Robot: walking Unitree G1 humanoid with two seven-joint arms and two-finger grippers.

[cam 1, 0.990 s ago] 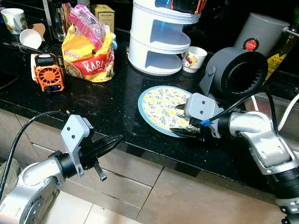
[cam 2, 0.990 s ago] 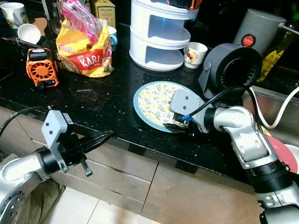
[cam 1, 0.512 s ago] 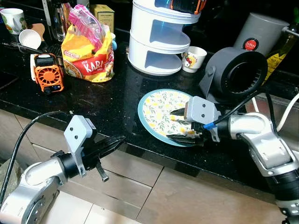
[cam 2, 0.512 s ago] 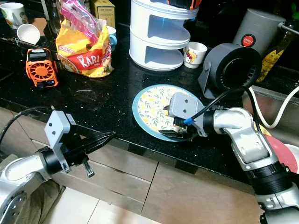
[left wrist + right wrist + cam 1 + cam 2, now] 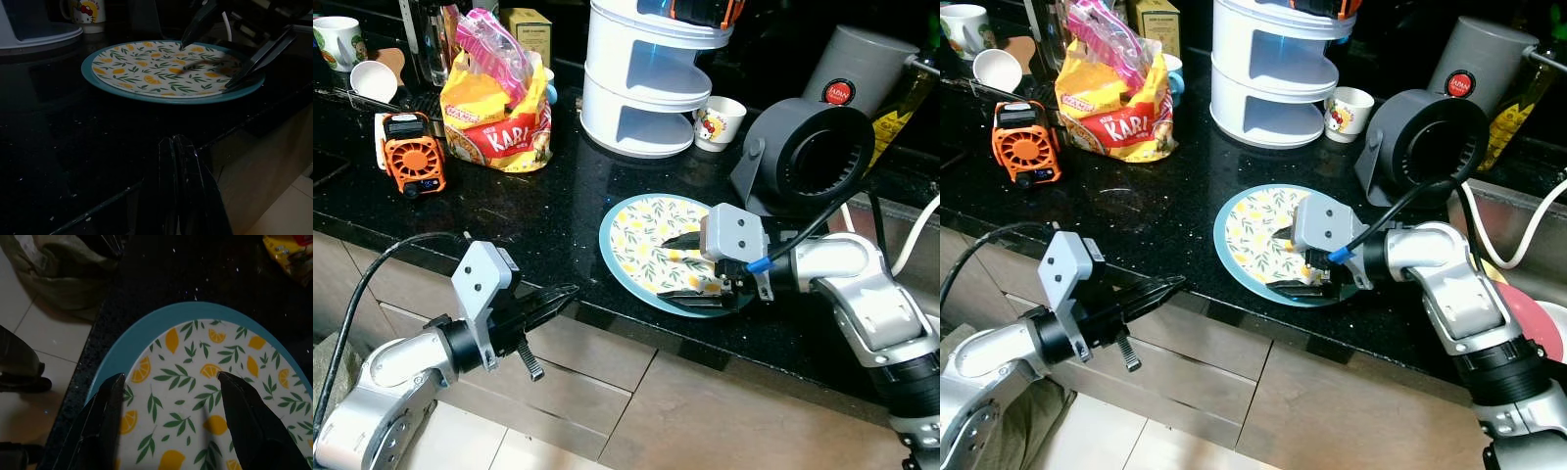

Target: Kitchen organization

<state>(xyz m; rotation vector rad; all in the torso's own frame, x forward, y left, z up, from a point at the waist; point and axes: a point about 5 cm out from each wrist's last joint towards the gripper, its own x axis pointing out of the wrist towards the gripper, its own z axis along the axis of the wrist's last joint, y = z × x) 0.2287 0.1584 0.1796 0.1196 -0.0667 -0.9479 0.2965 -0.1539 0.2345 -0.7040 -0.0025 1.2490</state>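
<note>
Black counter (image 5: pixel 538 211): round plate (image 5: pixel 646 235) lying flat near front edge; right pincer (image 5: pixel 677 269) spread wide over it; left pincer (image 5: pixel 558 294) closed.

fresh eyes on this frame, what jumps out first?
The lemon-print plate with its teal rim, lying near the front edge of the black counter, with the right gripper open over it, one finger above the pattern and one at the near rim. Next, the yellow snack bag and orange fan at the counter's left.
</note>
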